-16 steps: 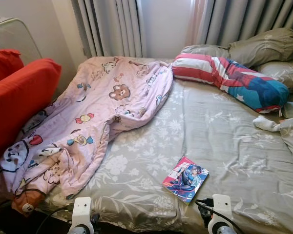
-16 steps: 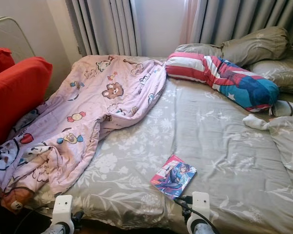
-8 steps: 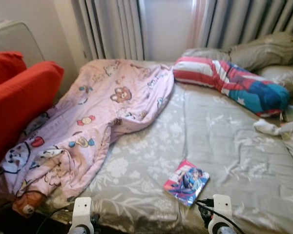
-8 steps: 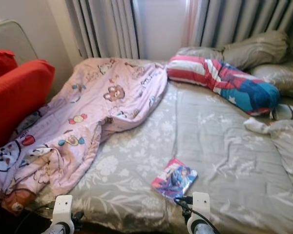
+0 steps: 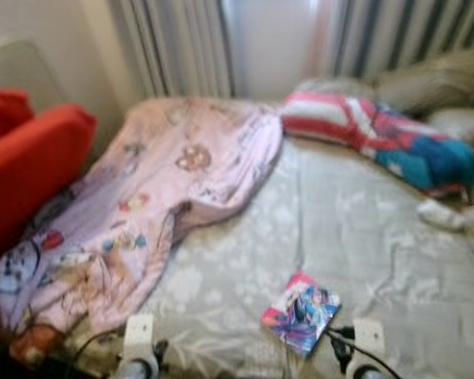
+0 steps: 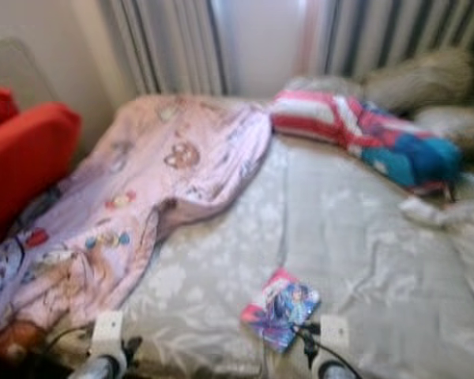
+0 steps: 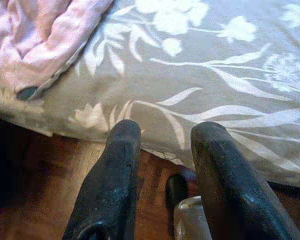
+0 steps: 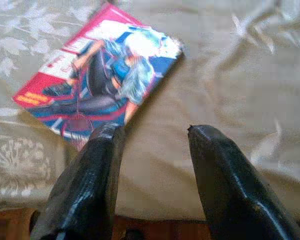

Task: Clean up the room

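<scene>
A colourful comic book lies flat on the grey flowered bed sheet, close to the bed's front edge. My right gripper is open and empty, just short of the book at the bed's edge. My left gripper is open too, low in front of the bed's edge, over wooden floor and near a corner of the pink cartoon blanket. That blanket lies rumpled across the bed's left side. A white sock lies at the far right.
A striped red, white and blue pillow and grey pillows lie at the head of the bed, below grey curtains. Red cushions stand at the left. Both eye views are blurred.
The whole picture has become blurred and shifted slightly, so the camera is moving. The book, blanket and pillows lie where they were.
</scene>
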`<state>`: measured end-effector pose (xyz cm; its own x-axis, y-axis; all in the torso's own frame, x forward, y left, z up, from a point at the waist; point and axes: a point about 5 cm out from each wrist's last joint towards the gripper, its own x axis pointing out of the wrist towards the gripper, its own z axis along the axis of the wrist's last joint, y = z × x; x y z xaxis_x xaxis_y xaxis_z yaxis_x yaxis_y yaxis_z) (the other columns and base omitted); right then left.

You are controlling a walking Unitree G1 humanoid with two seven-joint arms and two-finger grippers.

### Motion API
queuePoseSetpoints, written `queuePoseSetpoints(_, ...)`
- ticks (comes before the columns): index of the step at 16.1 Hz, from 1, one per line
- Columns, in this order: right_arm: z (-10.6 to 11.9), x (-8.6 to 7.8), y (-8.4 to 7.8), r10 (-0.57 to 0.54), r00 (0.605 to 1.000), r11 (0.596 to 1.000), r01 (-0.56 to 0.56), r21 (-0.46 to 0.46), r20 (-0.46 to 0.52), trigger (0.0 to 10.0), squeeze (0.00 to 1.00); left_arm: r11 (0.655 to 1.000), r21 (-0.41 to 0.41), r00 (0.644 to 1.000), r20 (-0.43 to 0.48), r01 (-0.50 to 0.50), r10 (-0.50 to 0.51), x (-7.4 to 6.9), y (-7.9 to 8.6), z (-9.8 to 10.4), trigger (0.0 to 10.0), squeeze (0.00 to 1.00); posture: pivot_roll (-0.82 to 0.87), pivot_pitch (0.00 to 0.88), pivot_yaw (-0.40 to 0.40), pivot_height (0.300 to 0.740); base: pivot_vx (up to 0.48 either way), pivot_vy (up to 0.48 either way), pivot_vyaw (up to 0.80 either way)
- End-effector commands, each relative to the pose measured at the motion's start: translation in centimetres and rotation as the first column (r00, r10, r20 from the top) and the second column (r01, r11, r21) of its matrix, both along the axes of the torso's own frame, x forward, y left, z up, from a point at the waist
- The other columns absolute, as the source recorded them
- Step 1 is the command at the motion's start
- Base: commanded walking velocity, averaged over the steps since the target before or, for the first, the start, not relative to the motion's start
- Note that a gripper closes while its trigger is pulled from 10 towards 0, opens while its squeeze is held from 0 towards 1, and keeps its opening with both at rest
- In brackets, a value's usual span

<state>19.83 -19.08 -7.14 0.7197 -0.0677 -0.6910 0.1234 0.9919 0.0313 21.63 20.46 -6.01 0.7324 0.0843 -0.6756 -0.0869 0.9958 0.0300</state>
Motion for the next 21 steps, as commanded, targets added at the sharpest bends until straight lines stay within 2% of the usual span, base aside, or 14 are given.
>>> queuePoseSetpoints(1, 0.0, 0.3, 1.0, 0.008, 1.000, 1.000, -0.008, 0.026, 0.008, 10.0, 0.00, 1.000, 0.023, 1.000, -0.024, -0.011, 0.012, -0.8, 0.8, -0.3, 10.0, 0.00, 0.07, 0.000, 0.026, 0.740, 0.000, 0.000, 0.00)
queuePoseSetpoints(4, 0.5, 1.0, 0.9, -0.001, 0.999, 1.000, 0.000, 0.021, 0.049, 10.0, 0.00, 1.000, 0.012, 1.000, 0.028, -0.002, 0.002, 0.2, 0.6, 0.3, 10.0, 0.00, 0.07, 0.005, 0.025, 0.740, 0.000, 0.000, 0.00)
queuePoseSetpoints(6, 1.1, 1.8, 0.9, 0.002, 0.996, 1.000, -0.004, 0.019, 0.094, 10.0, 0.00, 1.000, -0.001, 0.995, 0.103, 0.008, -0.008, 1.5, 0.3, 1.3, 10.0, 0.00, 0.07, 0.008, 0.024, 0.740, 0.000, 0.000, 0.00)
queuePoseSetpoints(7, 1.9, 2.8, 0.6, -0.007, 0.989, 1.000, 0.005, 0.009, 0.150, 10.0, 0.00, 1.000, -0.010, 0.983, 0.182, 0.027, -0.025, 3.1, -0.1, 2.5, 10.0, 0.00, 0.07, 0.009, 0.023, 0.740, 0.000, 0.000, 0.00)
queuePoseSetpoints(8, 3.5, 4.6, 0.3, -0.021, 0.967, 1.000, 0.023, -0.004, 0.255, 10.0, 0.00, 0.999, -0.016, 0.957, 0.289, 0.046, -0.039, 5.0, -0.6, 4.2, 10.0, 0.00, 0.07, 0.013, 0.019, 0.740, 0.000, 0.000, 0.00)
queuePoseSetpoints(9, 3.8, 4.9, 0.2, -0.021, 0.961, 1.000, 0.023, -0.005, 0.277, 10.0, 0.00, 0.999, -0.018, 0.950, 0.308, 0.051, -0.043, 5.4, -0.7, 4.6, 10.0, 0.00, 0.07, 0.013, 0.019, 0.740, 0.000, 0.000, 0.00)
queuePoseSetpoints(11, 5.7, 6.5, 0.0, -0.008, 0.914, 1.000, 0.018, -0.021, 0.406, 10.0, 0.00, 0.996, -0.015, 0.905, 0.419, 0.093, -0.078, 6.7, -1.3, 6.3, 10.0, 0.00, 0.06, 0.019, 0.015, 0.740, 0.000, 0.000, 0.00)
queuePoseSetpoints(12, 5.9, 6.6, -0.1, -0.009, 0.908, 1.000, 0.020, -0.022, 0.419, 10.0, 0.00, 0.995, -0.014, 0.900, 0.428, 0.099, -0.083, 6.7, -1.4, 6.4, 10.0, 0.00, 0.06, 0.018, 0.014, 0.740, 0.000, 0.000, 0.00)
queuePoseSetpoints(14, 6.8, 6.9, -0.5, 0.004, 0.871, 0.999, 0.020, -0.044, 0.490, 10.0, 0.00, 0.995, -0.017, 0.867, 0.491, 0.100, -0.079, 6.9, -1.5, 7.1, 10.0, 0.00, 0.06, 0.003, 0.007, 0.740, 0.000, 0.000, 0.00)
queuePoseSetpoints(16, 7.8, 7.3, -0.9, 0.054, 0.839, 0.995, -0.002, -0.096, 0.542, 10.0, 0.00, 0.995, -0.002, 0.845, 0.528, 0.100, -0.084, 7.1, -1.1, 7.7, 10.0, 0.00, 0.05, 0.000, -0.001, 0.740, 0.000, 0.000, 0.00)
queuePoseSetpoints(17, 7.9, 7.3, -1.1, 0.055, 0.832, 0.995, 0.003, -0.104, 0.552, 10.0, 0.00, 0.995, 0.002, 0.842, 0.532, 0.100, -0.086, 7.1, -1.0, 7.8, 10.0, 0.00, 0.05, 0.000, -0.001, 0.740, 0.000, 0.000, 0.00)
queuePoseSetpoints(19, 8.6, 6.9, -2.4, 0.019, 0.798, 0.992, 0.059, -0.110, 0.602, 10.0, 0.00, 0.995, 0.028, 0.839, 0.537, 0.091, -0.092, 6.3, 0.4, 7.7, 10.0, 0.00, 0.05, 0.000, 0.014, 0.740, 0.000, 0.000, 0.00)
queuePoseSetpoints(21, 8.2, 6.4, -1.9, 0.049, 0.804, 0.991, 0.037, -0.132, 0.593, 10.0, 0.00, 0.995, 0.035, 0.844, 0.527, 0.094, -0.098, 5.9, 0.8, 7.4, 10.0, 0.00, 0.04, 0.000, 0.029, 0.740, 0.000, 0.000, 0.00)
